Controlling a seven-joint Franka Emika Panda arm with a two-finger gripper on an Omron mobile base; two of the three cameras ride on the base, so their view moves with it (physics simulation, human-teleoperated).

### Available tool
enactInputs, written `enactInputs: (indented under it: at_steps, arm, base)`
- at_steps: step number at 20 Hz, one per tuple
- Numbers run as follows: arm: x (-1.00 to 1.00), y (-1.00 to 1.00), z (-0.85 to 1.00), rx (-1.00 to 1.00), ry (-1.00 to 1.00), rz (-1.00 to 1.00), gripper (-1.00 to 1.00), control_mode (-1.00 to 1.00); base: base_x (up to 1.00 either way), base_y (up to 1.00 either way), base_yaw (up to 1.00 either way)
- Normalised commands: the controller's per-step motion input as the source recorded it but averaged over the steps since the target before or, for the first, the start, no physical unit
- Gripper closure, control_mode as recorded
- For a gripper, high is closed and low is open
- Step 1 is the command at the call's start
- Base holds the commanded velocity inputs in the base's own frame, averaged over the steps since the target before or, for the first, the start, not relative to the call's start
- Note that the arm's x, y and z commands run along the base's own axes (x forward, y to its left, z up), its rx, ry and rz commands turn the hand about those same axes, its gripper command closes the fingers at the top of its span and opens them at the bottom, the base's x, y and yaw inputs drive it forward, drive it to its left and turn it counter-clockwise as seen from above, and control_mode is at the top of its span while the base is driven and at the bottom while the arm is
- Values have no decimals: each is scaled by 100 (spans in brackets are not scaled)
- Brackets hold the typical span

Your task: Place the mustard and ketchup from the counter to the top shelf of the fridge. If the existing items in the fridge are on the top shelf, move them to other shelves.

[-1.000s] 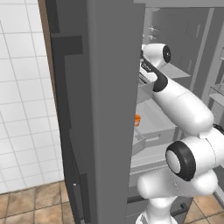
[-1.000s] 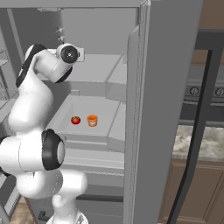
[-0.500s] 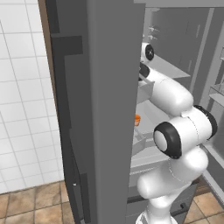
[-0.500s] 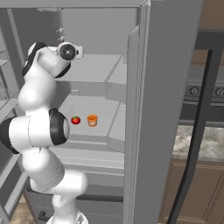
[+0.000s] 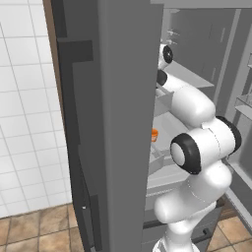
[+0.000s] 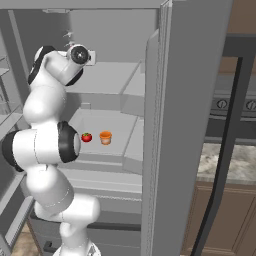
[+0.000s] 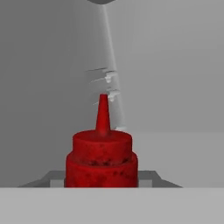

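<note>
The red ketchup bottle (image 7: 102, 157) stands upright right in front of the hand camera, its pointed nozzle up. My gripper (image 7: 101, 182) is shut on its body, with a grey fingertip showing on either side of it. In the right base view the hand (image 6: 81, 54) is up at the front left of the fridge's top shelf (image 6: 107, 78). In the left base view the wrist (image 5: 166, 54) reaches in behind the door edge. The mustard is out of view.
A red tomato (image 6: 86, 137) and an orange cup (image 6: 105, 137) sit on the middle shelf. The open left fridge door (image 5: 113, 123) stands close beside the arm. The right door (image 6: 190, 120) blocks the right side, with a counter and oven beyond it.
The arm's elbow has folded in closer to the fridge and upward. The hand has stayed at the top shelf with the ketchup still held.
</note>
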Motion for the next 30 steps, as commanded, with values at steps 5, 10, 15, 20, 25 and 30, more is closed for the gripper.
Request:
enactInputs:
  at_steps: [5,10,15,20,25,30]
  arm:
    - [-12,0,-3,-1,-2,3,100,-100]
    - [-18,0,-2,0,-14,3,100,-100]
    - [-8,-1,-1,0,-7,1,100,-100]
    - [-9,-2,-3,0,-8,1,100,-100]
    - [0,0,0,0,0,0,100,-100]
    - [0,0,0,0,0,0,-100,-100]
  base:
    - [0,0,0]
    - [0,0,0]
    - [0,0,0]
    - [0,0,0]
    - [0,0,0]
    - [0,0,0]
